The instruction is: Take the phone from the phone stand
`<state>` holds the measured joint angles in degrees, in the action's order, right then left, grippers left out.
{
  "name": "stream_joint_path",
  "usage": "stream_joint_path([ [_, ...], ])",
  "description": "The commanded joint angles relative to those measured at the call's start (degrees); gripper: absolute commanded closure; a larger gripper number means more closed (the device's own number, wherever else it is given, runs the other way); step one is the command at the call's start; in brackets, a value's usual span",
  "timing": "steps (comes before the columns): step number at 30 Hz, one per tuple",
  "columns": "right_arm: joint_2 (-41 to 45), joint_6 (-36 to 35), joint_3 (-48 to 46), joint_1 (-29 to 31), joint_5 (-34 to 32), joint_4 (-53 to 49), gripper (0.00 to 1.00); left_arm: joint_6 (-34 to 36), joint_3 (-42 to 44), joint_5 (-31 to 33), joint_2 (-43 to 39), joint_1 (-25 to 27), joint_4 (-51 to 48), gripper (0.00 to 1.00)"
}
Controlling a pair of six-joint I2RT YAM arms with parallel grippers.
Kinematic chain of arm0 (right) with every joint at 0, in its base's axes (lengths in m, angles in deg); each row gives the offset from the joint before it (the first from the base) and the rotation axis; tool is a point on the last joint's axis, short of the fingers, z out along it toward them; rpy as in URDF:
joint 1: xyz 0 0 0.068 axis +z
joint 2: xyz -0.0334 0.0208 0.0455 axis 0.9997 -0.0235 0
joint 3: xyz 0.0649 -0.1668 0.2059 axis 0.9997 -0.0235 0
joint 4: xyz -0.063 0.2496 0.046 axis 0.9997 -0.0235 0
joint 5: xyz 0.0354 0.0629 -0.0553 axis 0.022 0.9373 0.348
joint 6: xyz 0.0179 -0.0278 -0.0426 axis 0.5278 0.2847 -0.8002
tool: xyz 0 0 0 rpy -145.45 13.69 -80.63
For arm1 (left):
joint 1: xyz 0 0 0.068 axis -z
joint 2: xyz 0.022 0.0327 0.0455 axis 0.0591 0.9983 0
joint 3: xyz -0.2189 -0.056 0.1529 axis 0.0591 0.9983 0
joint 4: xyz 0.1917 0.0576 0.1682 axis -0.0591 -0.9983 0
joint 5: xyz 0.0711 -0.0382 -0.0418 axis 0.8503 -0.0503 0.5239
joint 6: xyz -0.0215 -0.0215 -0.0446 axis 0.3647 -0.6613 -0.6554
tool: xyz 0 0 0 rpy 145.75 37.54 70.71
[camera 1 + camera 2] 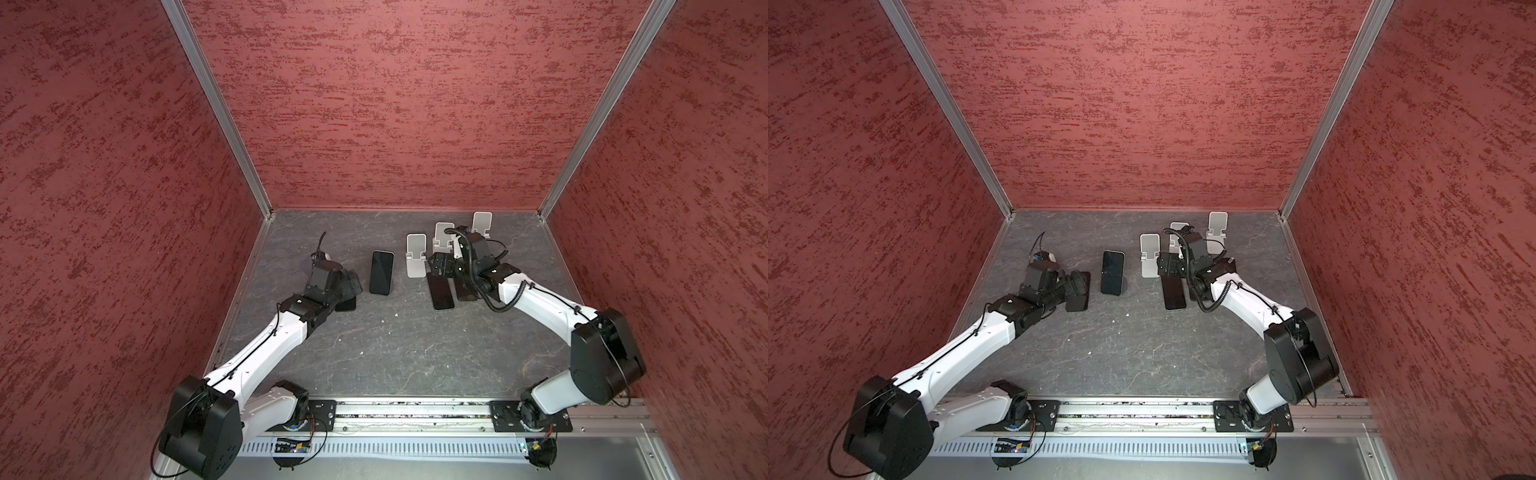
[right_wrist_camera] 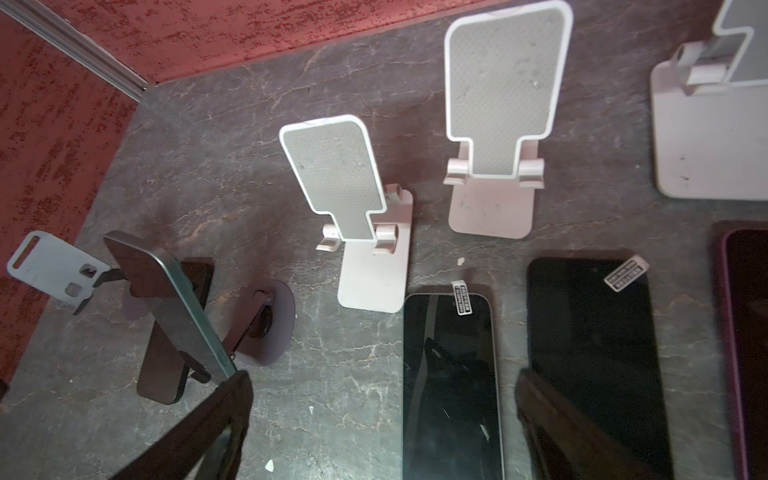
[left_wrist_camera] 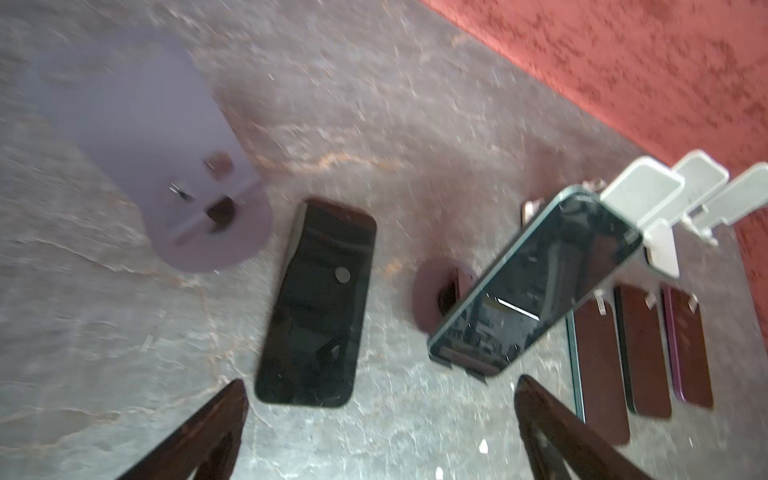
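Observation:
A dark phone [image 1: 381, 272] [image 1: 1113, 272] leans tilted on a lavender phone stand with a round base [image 3: 428, 291] [image 2: 272, 328]; the phone covers the stand in both top views. The phone's glass face [image 3: 536, 282] shows in the left wrist view and its greenish edge [image 2: 174, 303] in the right wrist view. My left gripper [image 1: 352, 286] [image 3: 382, 392] hangs open just left of the phone, with a flat phone on the floor between its fingers. My right gripper [image 1: 438, 266] [image 2: 383, 380] is open to the phone's right, over a flat phone [image 2: 453, 386], holding nothing.
Three empty white stands [image 1: 416, 255] [image 1: 444, 235] [image 1: 482, 222] line the back right. Flat phones lie in front of them [image 1: 441, 296] [image 2: 594, 353]. Another flat phone [image 3: 316, 307] lies beside my left gripper. A second lavender stand [image 2: 54, 266] stands empty. Red walls enclose the floor.

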<state>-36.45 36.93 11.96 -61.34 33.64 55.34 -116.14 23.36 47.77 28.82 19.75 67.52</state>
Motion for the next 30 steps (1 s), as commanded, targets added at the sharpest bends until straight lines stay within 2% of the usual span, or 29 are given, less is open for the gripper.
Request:
stream_joint_path([
  [1,0.4,1.3,2.6,1.4,-1.2,-1.0,0.01,1.5,1.5,-5.3,-1.8,2.6,2.5,0.0],
  [6,-1.4,1.7,4.2,3.5,-1.4,-1.1,0.01,1.9,3.9,-7.9,-4.1,5.5,3.6,0.0],
  [13,-4.7,2.5,7.0,6.1,-1.4,-0.9,0.01,1.4,7.9,-13.5,-8.7,5.8,7.5,0.0],
  [24,-11.2,5.2,12.3,11.3,-3.5,-1.1,0.01,0.2,13.4,-12.7,-18.8,5.2,7.2,0.0],
  [30,-12.8,7.8,14.2,14.2,-7.6,-1.0,0.01,-1.3,15.4,-12.5,-23.7,2.4,4.3,0.01],
])
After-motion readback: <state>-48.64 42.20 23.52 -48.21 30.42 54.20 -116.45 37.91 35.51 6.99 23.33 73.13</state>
